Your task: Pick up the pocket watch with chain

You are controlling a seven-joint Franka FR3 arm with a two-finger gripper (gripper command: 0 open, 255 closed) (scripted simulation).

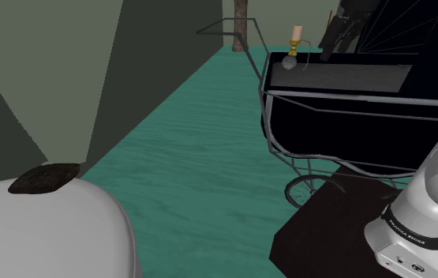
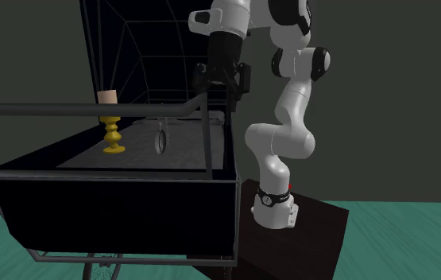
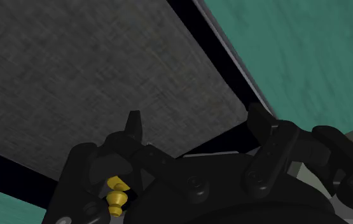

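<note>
Released hand (image 2: pixel 221 94) over the pram (image 2: pixel 115 215) — empty.
Pocket watch (image 2: pixel 161 141) sits on the bedding (image 2: pixel 135 165) — apart from the hand, near the candlestick (image 2: pixel 114 135).

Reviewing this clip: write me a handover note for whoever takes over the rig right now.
Pincer: open, holding nothing, hanging above the grey floor of the pram.
Pocket watch: on that floor, beside the yellow candlestick, well apart from the pincer.
Done: the arm is over the pram; no grasp yet.
Left: move the pincer across to the watch, lower, close on it, lift, probably keeping clear of the candlestick.
</note>
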